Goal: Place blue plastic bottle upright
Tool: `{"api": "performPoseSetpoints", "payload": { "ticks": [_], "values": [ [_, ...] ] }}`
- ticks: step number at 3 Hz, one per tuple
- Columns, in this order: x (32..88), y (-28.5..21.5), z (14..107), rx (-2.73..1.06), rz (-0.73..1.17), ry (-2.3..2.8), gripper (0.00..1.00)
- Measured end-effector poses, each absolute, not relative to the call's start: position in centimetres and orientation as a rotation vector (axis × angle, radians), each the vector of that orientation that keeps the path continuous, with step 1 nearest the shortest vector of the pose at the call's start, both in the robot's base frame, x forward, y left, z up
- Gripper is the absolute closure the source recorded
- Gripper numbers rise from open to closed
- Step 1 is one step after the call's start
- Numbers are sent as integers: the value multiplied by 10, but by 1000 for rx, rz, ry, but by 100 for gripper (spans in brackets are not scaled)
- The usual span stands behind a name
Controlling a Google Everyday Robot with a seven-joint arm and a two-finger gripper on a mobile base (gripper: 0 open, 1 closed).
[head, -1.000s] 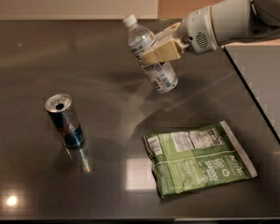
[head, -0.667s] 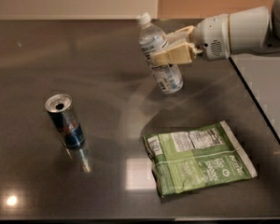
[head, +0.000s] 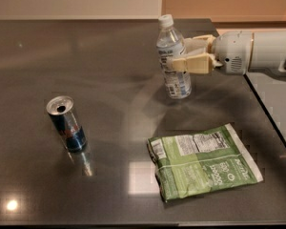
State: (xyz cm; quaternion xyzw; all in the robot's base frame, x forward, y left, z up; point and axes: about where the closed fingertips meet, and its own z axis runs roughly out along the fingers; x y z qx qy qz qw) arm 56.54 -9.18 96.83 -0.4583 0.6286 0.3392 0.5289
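Observation:
The blue plastic bottle [head: 173, 56] is a small clear bottle with a white cap and a white and blue label. It stands nearly upright on the dark table [head: 109, 70] at the back right, its base on or just at the surface. My gripper [head: 177, 57] comes in from the right on a white arm [head: 252, 51]. Its tan fingers [head: 193, 64] are shut on the bottle's middle.
A blue-and-silver drink can [head: 66, 124] stands upright at the left. A green snack bag [head: 202, 160] lies flat at the front right. The table's right edge [head: 269, 116] runs diagonally beside the bag.
The gripper has moved right with the bottle and turned it from a leftward tilt to nearly upright, lowering its base to the table.

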Motion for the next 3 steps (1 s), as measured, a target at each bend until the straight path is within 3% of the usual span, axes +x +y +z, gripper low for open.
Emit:
{"api": "performPoseSetpoints", "payload": {
  "ticks": [3],
  "values": [
    [573,-104,951,-1042,925,1302,100]
  ]
}}
